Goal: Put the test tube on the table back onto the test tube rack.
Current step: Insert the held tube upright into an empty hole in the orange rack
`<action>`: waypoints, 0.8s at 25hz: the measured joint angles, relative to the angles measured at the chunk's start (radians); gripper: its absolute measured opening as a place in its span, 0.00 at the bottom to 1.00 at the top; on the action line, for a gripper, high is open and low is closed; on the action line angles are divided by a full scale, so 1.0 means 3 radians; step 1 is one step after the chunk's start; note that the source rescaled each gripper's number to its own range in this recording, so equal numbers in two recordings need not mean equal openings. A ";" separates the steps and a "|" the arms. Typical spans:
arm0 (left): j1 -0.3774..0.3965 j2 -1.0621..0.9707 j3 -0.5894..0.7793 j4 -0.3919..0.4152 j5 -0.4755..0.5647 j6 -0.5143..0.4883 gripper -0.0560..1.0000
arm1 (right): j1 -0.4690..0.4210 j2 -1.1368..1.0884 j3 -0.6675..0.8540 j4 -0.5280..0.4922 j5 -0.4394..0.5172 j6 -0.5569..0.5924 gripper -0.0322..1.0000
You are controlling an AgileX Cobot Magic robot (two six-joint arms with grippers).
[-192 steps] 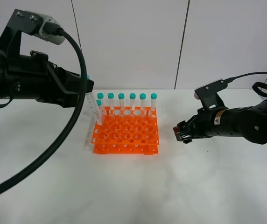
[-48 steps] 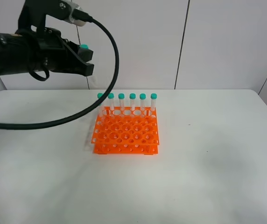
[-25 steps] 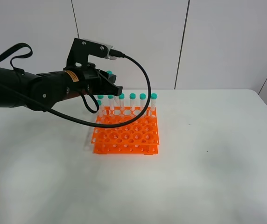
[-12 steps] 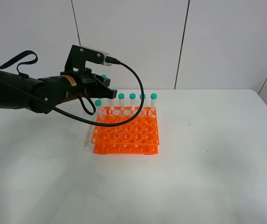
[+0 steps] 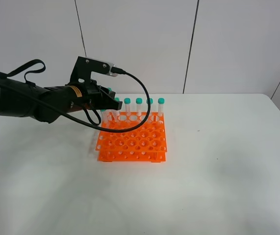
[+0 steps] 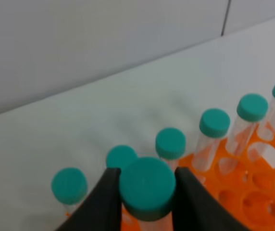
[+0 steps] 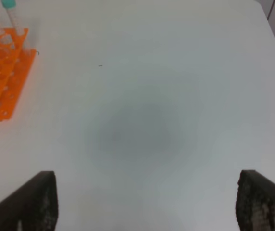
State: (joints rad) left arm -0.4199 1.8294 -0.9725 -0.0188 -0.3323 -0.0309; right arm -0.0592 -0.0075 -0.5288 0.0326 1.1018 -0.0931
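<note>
Left wrist view: the left hand [image 6: 147,211] is closed on the slim clear test tube with a teal-green screw cap [image 6: 147,185], its two dark fingers [image 6: 101,204] pressed against the cap's sides. From the exterior high camera, the tube is held at the back left corner of the bright orange plastic test tube rack [image 5: 132,143], just beside the row of identical teal-capped tubes [image 5: 139,104]. Whether its tip sits in a hole cannot be told. The right hand [image 7: 149,207] is spread wide and empty above the white matte table [image 7: 176,72].

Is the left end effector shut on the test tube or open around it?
Shut: in the left wrist view the left end effector clamps the teal cap of the test tube from both sides.
</note>
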 joint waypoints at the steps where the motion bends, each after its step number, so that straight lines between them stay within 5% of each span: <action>1: 0.0000 0.0006 0.0000 0.0028 0.0000 -0.0013 0.06 | 0.0000 0.0000 0.0000 0.0000 0.0000 0.0000 0.95; 20: 0.0003 0.0010 0.0000 0.0063 -0.0235 -0.0154 0.06 | 0.0000 0.0000 0.0000 0.0000 0.0000 0.0001 0.95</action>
State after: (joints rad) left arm -0.4191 1.8324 -0.9725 0.0000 -0.4027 -0.0770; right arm -0.0592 -0.0075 -0.5288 0.0326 1.1018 -0.0928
